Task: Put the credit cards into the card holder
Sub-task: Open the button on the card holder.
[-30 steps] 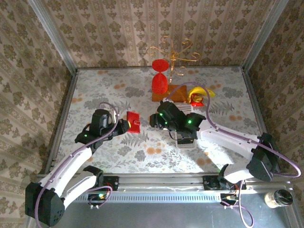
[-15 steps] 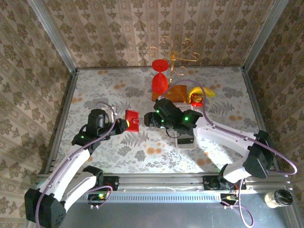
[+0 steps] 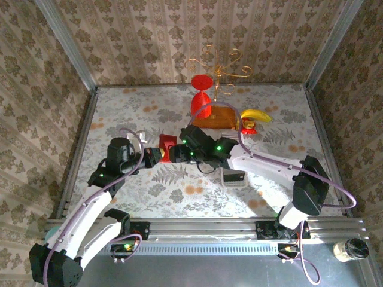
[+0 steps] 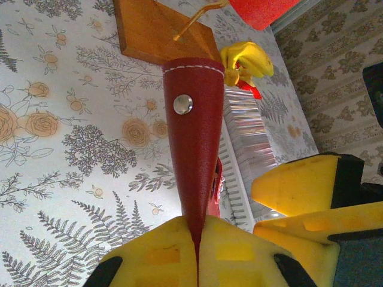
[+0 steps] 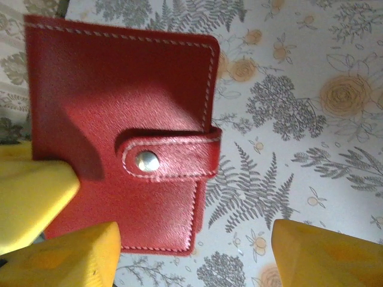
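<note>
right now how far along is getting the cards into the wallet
Done: the wallet is gripped by the left fingers. In hand: the open right fingers are right at it, and its snap tab is fastened. Left: unsnap it, open it and load the cards, which lie in their row apart from it.

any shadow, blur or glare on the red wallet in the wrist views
Right wrist: a soft shadow darkens the left side of the small red leather card holder; the right hand shows blurred yellow fingers. Left wrist: the holder's metal snap glints.
</note>
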You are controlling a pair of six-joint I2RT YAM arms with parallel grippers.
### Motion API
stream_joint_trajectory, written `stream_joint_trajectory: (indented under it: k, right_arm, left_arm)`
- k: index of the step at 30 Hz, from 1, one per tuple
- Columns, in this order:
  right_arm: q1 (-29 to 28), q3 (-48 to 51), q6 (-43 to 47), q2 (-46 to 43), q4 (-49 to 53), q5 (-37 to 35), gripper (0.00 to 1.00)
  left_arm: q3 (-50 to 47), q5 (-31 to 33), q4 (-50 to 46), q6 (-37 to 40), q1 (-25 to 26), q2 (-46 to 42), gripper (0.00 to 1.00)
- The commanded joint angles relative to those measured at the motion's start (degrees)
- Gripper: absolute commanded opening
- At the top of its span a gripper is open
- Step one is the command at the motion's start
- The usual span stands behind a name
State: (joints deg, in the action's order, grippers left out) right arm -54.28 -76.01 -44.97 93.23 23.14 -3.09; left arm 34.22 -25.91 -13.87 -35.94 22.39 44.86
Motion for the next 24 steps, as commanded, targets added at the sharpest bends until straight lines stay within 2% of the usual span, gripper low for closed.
stream_joint_trajectory:
  k: [1,20,24]
  right_arm:
    - [-0.12,-2.72,-0.21,1.61,-1.41,0.1,0.69]
    - [0.95,-5.26,-3.35,4.51,-1.72,-4.87,0.7]
    - [1.26,-6.48,-2.91,5.53,1.21,-6.91,0.65]
  left_arm:
    - [-0.2,-1.75,1.43,-0.44,-0.35,-1.08,0.0]
    - [-1.16,-3.27,2.75,-2.11,-0.33,-2.41,0.0]
    - [-1.39,-2.77,2.4,-1.98,-0.33,-2.41,0.0]
